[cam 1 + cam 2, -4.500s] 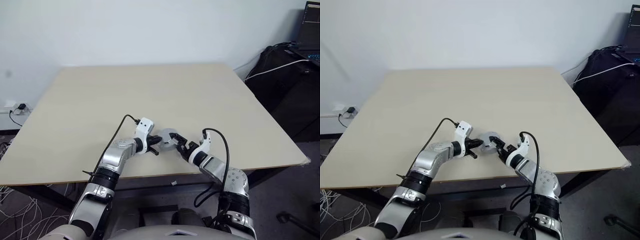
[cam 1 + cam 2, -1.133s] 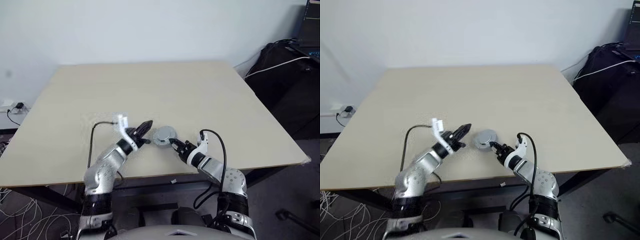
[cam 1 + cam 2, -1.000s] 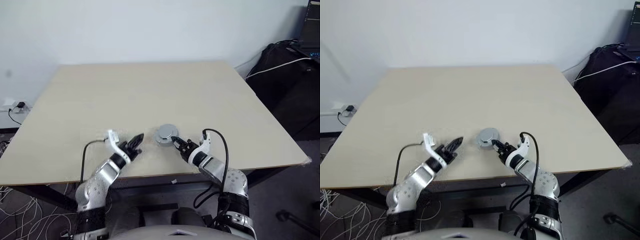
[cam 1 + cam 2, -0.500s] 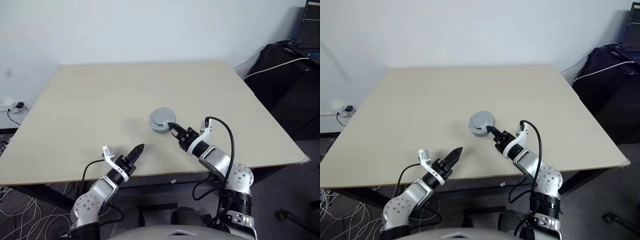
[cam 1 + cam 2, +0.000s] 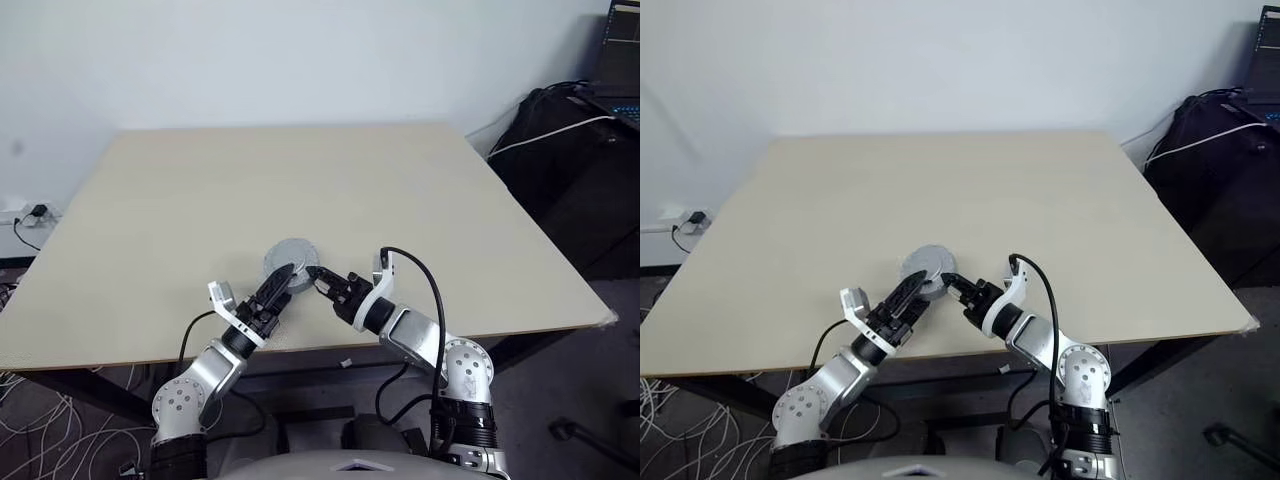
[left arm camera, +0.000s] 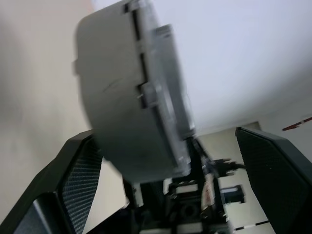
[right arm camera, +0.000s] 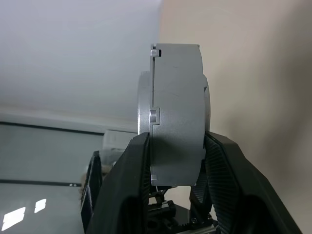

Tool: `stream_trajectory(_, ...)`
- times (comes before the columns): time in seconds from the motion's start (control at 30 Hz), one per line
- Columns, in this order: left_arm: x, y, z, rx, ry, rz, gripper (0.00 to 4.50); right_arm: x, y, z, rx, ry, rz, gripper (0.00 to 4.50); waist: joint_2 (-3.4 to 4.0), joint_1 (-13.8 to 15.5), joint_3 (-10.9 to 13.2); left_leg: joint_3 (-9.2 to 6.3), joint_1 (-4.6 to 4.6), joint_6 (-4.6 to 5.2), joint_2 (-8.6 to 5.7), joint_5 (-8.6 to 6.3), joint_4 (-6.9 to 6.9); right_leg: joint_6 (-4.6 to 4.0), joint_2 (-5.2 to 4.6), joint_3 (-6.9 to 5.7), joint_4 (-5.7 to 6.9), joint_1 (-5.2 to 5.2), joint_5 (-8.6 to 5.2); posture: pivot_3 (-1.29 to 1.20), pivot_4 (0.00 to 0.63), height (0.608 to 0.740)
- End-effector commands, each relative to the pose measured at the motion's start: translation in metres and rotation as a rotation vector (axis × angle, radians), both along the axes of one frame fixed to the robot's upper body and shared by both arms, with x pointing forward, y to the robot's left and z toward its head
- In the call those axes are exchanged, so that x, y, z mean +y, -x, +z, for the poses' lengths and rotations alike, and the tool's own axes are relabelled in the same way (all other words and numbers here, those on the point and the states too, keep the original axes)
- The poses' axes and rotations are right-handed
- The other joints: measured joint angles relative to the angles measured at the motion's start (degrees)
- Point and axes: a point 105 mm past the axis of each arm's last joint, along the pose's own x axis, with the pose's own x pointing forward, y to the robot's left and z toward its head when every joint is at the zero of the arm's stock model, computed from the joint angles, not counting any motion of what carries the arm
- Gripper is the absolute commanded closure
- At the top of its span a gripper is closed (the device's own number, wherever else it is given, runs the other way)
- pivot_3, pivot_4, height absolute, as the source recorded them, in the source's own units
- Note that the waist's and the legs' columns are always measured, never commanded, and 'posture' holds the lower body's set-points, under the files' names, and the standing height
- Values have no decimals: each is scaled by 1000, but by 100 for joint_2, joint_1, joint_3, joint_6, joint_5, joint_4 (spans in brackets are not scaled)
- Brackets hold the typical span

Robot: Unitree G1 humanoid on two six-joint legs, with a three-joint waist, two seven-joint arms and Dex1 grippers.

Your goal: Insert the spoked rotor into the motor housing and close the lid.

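The right end effector [image 5: 312,275] has carried the closed motor housing [image 5: 288,260] leftward above the counter [image 5: 150,200], gripping its faces, while the left end effector [image 5: 280,285] now opens wide around it, probably for a handover.

From my remote station I can read no lettering, label, brand, number or sign on anything in these views.

office or lab, bare table [image 5: 300,180], laptop [image 5: 622,45]
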Motion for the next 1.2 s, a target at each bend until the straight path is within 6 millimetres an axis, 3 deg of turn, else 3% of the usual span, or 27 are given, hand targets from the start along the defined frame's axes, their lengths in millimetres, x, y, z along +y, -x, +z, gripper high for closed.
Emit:
stream_trajectory(0.03, -14, -2, 23, -77, 128, 8, 35, 8, 0, 16, -35, -90, 8, 3173, 0, 2, 0, 0, 0, 0, 0, 0, 0, 0, 0, -1, 0, 0, 0, 0, 0, 740)
stream_trajectory(0.23, -2, -7, 12, -36, 150, 85, 35, 3, -3, 17, -28, -101, -14, 3173, 0, 0, 0, 0, 1, 0, 0, 0, 0, 0, 3, 0, -1, 2, 0, 0, 0, 740)
stream_trajectory(0.57, -7, -13, 1, 27, 163, 70, 35, 7, 2, 22, -34, -106, 17, 3173, -1, 3, 0, 0, 4, 1, -1, 1, 1, 1, 4, 0, -1, 8, 1, 0, 0, 740)
stream_trajectory(0.77, -9, -15, -3, 41, 172, 59, 35, 8, 4, 23, -39, -102, 30, 3173, -8, -5, 6, -1, 55, 2, 0, -2, -4, 1, 1, -2, -9, 53, -1, 0, 0, 740)
stream_trajectory(0.87, -8, -14, -3, 46, 186, 74, 593, 8, 5, 23, -40, -99, 30, 3173, -8, -5, 6, -1, 69, -1, 1, -5, -4, 1, -5, -3, -12, 46, -1, 0, 0, 740)
stream_trajectory(1.03, -9, -13, -1, 43, 189, 75, 2248, 7, 4, 22, -39, -97, 27, 3173, -9, 1, 6, -2, 65, -11, 3, -10, -6, 0, -28, -3, -14, 42, -1, 0, 0, 740)
stream_trajectory(1.2, -10, -13, 2, 43, 189, 76, 2304, 7, 3, 22, -46, -91, 25, 3173, -9, 3, 7, -2, 64, -1, 3, -6, -10, -1, -29, -3, -19, 44, -1, 0, 0, 740)
